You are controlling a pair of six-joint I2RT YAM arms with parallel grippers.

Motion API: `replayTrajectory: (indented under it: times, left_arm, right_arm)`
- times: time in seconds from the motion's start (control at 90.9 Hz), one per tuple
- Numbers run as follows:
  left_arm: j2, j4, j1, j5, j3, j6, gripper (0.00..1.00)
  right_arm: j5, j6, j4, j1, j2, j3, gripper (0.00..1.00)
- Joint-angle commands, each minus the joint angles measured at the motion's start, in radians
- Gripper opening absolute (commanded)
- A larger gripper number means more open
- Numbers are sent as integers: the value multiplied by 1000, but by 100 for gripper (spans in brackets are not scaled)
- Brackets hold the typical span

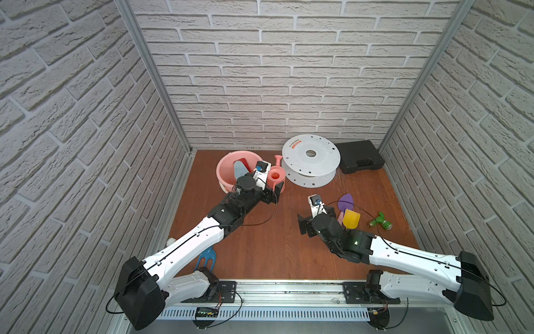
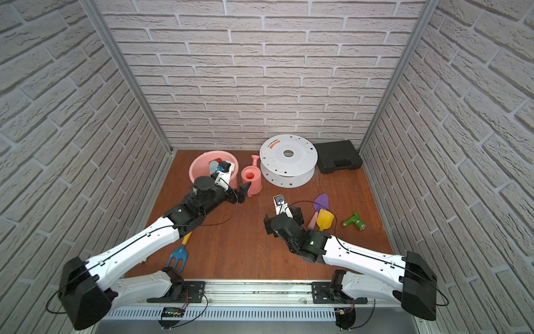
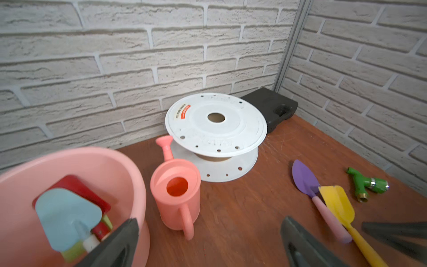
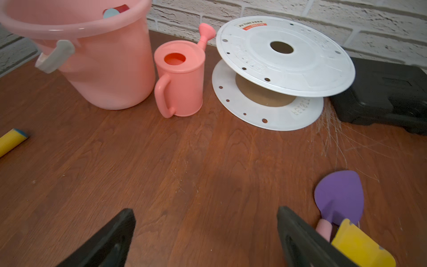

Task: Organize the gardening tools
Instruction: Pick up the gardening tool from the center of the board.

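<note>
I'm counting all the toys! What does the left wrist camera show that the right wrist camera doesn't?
Only the left wrist view shows the small green plastic spray nozzle and a lime-green plastic tool inside the pink plastic bucket. Only the right wrist view shows a yellow handle end with a blue cap and the bucket's grey handle lug. Both show the bucket, pink watering can, white plastic spool, black plastic case, purple trowel and yellow scoop.
</note>
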Motion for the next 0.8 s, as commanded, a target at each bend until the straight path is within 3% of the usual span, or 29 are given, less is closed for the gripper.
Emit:
replayTrajectory:
  times: [0.0, 0.121, 0.264, 0.352, 0.506, 0.792]
  left_arm:
    - [-55, 159, -67, -233, -91, -110, 98]
    - [-51, 182, -138, -253, -157, -139, 98]
    - [-6, 10, -201, -251, -89, -134, 98]
    - [17, 4, -206, -210, -80, -150, 98]
    - [14, 72, -204, -138, -130, -256, 98]
    - [-8, 97, -194, -117, -175, -263, 98]
  right_arm:
    - [130, 206, -306, -9, -43, 48, 99]
    - [123, 337, -479, -27, -117, 31, 99]
    - [50, 424, -613, -72, -226, -19, 89]
    - [-18, 460, -641, -119, -268, -51, 81]
    - [-196, 450, -612, -251, -258, -106, 70]
    - [-462, 370, -415, -497, -107, -223, 60]
